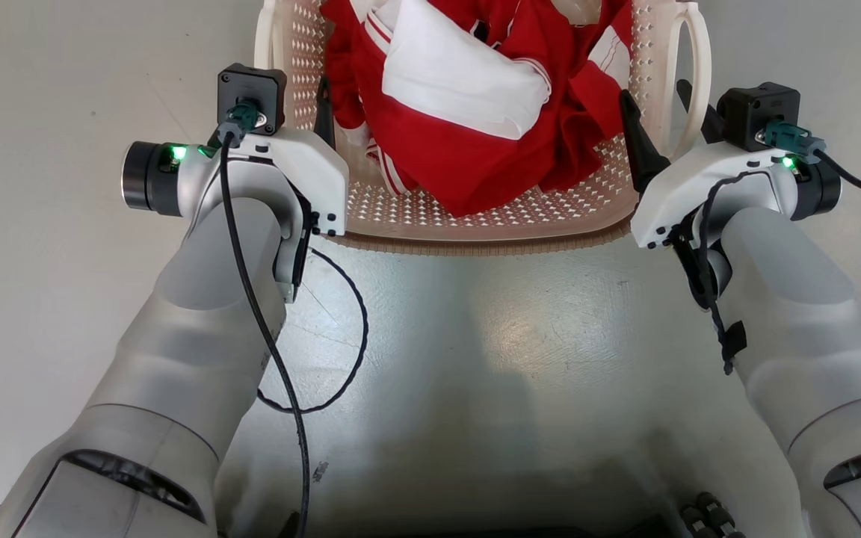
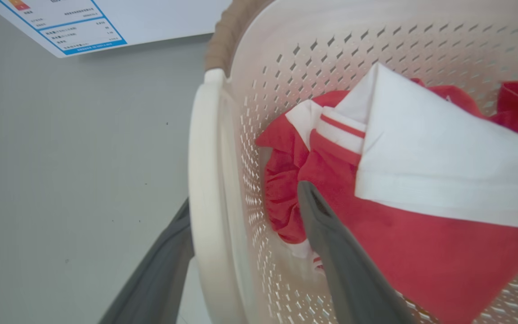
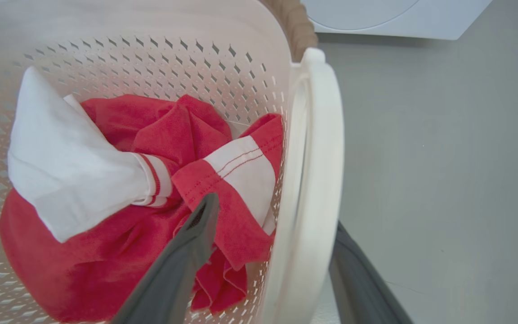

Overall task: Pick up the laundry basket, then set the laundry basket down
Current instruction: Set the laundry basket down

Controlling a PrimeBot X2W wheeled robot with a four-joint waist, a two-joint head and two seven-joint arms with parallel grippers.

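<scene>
Straddling basket (image 1: 475,243) side walls with left gripper (image 2: 245,198) and right gripper (image 3: 274,211) open, holding nothing; probably next: clamp both, lift level.

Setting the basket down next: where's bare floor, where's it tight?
Bare grey floor lies between the left forearm and right forearm, nearer than the laundry basket, and outside each loop handle. Tight: clothes crowd the basket, and a white appliance stands beyond it.

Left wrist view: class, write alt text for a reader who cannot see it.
The left gripper straddles the white handle of the basket: one dark finger inside beside red and white clothes, the other outside over grey floor.
</scene>
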